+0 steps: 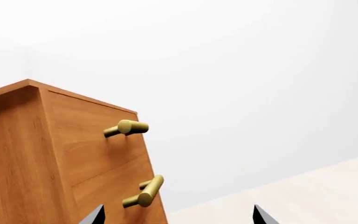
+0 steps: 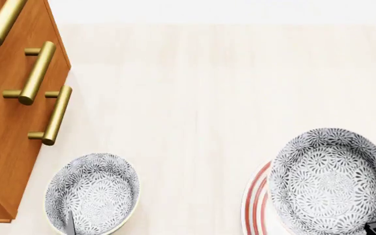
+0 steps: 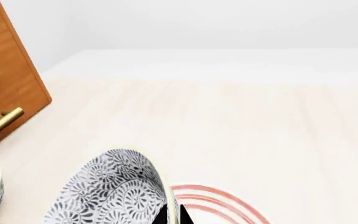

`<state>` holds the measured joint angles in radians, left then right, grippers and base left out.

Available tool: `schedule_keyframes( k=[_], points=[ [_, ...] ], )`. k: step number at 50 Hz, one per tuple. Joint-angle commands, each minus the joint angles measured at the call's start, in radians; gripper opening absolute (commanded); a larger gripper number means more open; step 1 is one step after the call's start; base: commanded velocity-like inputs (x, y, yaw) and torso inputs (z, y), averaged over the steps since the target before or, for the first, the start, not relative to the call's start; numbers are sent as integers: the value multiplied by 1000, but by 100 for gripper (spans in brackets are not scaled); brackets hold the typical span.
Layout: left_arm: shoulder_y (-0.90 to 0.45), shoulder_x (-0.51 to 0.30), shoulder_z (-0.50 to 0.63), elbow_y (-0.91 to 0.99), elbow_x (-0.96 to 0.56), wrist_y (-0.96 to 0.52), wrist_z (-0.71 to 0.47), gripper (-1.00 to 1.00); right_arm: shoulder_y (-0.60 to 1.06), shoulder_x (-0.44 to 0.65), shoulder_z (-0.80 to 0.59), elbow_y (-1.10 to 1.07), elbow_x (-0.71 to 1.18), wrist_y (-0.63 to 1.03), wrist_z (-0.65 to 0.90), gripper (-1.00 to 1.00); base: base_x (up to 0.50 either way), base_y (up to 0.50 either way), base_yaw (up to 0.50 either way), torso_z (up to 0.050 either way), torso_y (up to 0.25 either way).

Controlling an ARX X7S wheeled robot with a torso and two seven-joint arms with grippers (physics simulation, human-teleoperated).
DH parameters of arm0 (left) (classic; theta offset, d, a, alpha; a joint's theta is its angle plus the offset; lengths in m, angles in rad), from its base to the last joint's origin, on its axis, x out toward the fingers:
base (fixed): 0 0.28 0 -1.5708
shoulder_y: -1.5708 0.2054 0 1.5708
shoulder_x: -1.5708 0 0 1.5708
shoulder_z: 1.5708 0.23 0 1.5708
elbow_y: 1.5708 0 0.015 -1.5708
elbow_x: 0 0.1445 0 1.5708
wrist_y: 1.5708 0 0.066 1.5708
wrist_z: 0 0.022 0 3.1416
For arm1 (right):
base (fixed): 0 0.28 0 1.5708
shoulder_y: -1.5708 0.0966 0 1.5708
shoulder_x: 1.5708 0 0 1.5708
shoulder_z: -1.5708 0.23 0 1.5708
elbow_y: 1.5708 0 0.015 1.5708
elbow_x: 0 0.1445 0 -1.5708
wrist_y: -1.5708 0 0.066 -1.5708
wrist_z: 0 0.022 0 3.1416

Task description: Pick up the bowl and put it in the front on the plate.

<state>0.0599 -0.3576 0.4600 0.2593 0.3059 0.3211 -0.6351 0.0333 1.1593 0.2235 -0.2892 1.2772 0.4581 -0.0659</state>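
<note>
Over the plate [image 2: 254,201], the bowl [image 2: 325,178] is gripped by the right gripper [image 3: 171,215]; lowering is needed next. Left gripper [image 1: 177,218] is open.

The bowl [image 2: 328,178], small, round and white with a grey-blue floral pattern inside and out, sits over the plate [image 2: 256,203], covering most of it. In the right wrist view it is tilted. The plate, white and flat with thin red rings, lies on the pale surface [image 2: 207,98].
</note>
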Motion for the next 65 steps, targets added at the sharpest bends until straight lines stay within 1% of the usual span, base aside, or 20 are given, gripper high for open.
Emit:
schedule_keyframes(
  k=[1, 38, 65],
  points=[
    [4, 14, -15, 8, 18, 20, 16, 100, 5, -34, 9, 19, -38, -12, -29, -100, 0, 0, 0, 0, 0],
    [1, 6, -2, 7, 15, 18, 10, 100, 42, -89, -77, 74, -109, -21, -48, -100, 0, 0, 0, 0, 0],
    [-1, 0, 8, 7, 8, 16, 9, 100, 109, -165, -179, 158, -190, -33, -72, -100, 0, 0, 0, 0, 0]
  ],
)
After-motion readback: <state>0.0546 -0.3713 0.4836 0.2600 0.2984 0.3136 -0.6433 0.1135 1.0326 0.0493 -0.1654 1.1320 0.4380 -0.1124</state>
